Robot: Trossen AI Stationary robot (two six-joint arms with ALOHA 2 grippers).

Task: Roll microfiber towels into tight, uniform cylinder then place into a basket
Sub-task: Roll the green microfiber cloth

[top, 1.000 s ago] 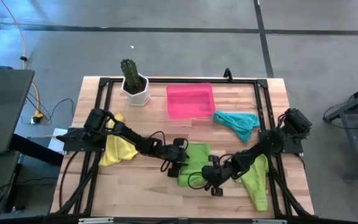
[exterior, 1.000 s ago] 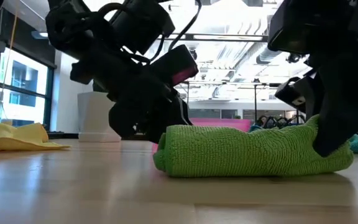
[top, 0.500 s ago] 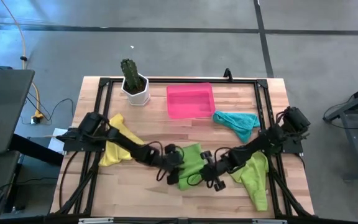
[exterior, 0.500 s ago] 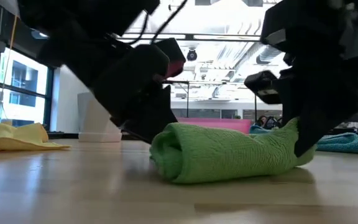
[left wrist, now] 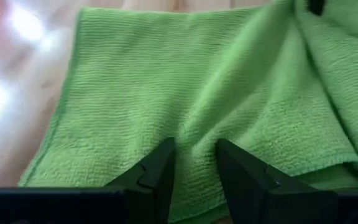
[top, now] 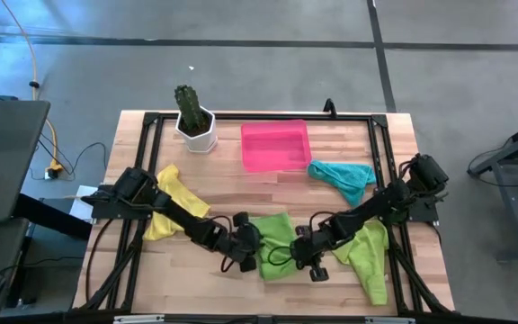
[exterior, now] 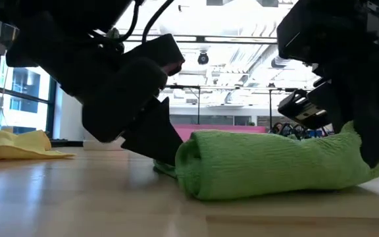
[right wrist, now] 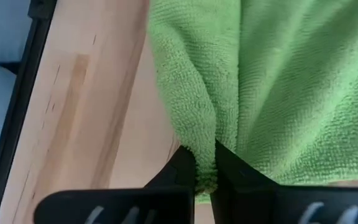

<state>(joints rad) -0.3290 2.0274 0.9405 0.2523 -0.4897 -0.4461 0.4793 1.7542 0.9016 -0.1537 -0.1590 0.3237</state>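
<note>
— So where's the towel I'm working?

— I have the lime green towel (top: 275, 243) lying partly rolled on the table (top: 196, 270), between my two grippers. From table height it reads as a thick roll (exterior: 275, 164) with a loose flap trailing behind it.

— And the left gripper?

— My left gripper (top: 245, 243) sits at one end of that towel. Its wrist view shows the fingers (left wrist: 157, 174) only narrowly parted, with a fold of the green cloth pinched up between them.

— The right one?

— My right gripper (top: 308, 252) is at the opposite end, fingers (right wrist: 182, 165) nearly closed and clamping a ridge of the cloth.

— What lies further out?

— Just beyond the right gripper is a second lime green towel (top: 371, 261). Past the left arm lies the yellow towel (top: 174, 211). Well ahead of both grippers sit the pink basket (top: 275, 144), the teal towel (top: 344, 175) beside it, and a potted cactus (top: 193, 117).
</note>
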